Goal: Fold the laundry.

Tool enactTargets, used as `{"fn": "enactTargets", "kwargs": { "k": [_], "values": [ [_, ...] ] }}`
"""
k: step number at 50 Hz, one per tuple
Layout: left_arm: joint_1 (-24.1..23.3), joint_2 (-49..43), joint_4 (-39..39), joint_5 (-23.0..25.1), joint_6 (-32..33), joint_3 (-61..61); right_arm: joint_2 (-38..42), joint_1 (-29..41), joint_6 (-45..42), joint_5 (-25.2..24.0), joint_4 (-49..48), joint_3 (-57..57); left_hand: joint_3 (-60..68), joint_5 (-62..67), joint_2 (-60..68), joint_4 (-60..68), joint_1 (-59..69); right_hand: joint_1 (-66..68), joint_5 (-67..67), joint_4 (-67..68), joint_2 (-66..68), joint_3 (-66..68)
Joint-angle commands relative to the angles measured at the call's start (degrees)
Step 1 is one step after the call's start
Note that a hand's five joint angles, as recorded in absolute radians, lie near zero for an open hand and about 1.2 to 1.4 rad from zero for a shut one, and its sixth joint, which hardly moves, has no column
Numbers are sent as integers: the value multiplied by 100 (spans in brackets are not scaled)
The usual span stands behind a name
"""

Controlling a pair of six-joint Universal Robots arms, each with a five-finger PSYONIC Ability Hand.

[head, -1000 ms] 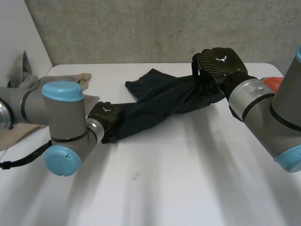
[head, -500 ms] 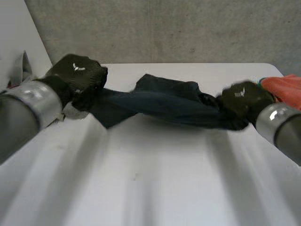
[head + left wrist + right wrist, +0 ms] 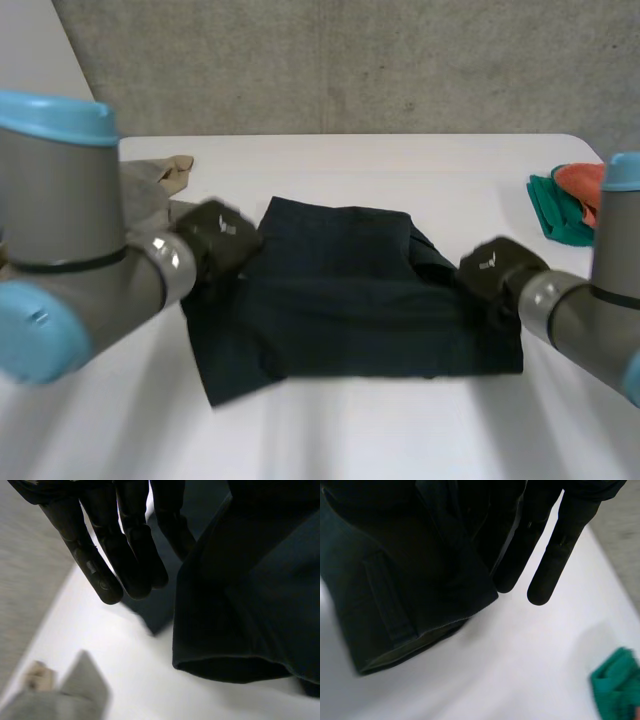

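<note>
The dark navy garment (image 3: pixel 350 290) lies spread on the white table (image 3: pixel 400 430) between the hands. The left hand (image 3: pixel 215 240) is at one side edge and the right hand (image 3: pixel 495 270) at the opposite edge. Both grip it.

White surface (image 3: pixel 330 160), smooth and plain, backed by a rough grey concrete wall (image 3: pixel 350 60). Near the left edge, a rumpled beige cloth (image 3: pixel 168 172), partly hidden, one pale fold pointing toward the middle. At the far right edge, a crumpled green cloth (image 3: pixel 556 212), with an orange cloth (image 3: pixel 582 178) touching it on the outer side. Beige and green well apart, at opposite ends. In the right wrist view, green again on bare white.
</note>
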Motion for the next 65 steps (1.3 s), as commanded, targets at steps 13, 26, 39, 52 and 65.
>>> {"fn": "enactTargets", "kwargs": {
  "k": [13,26,39,52,65],
  "values": [
    [357,-37,2226,-217,-1799,3982,31,254,2072,944,-3354,-3408,1182,1285,1163,1140,1340,1809,1164,1171,1290,1215],
    [559,103,1647,-138,-2371,2051,-471,571,1703,364,-2918,-1977,1182,1285,1163,1140,1340,1809,1164,1171,1290,1215],
    [875,-247,2191,258,-1748,-824,55,1009,1668,56,-1986,422,1182,1285,1163,1140,1340,1809,1164,1171,1290,1215],
    [1218,261,2104,591,-1633,-1537,-611,985,1958,-137,-1336,609,1182,1285,1163,1140,1340,-2560,-3205,-3198,-3078,-3153],
    [1289,596,1841,706,-1572,-1722,414,-316,2581,-59,-887,-1568,1182,1285,1163,1140,1340,-5191,-5836,-5829,-5710,-5785]
  ]
}}
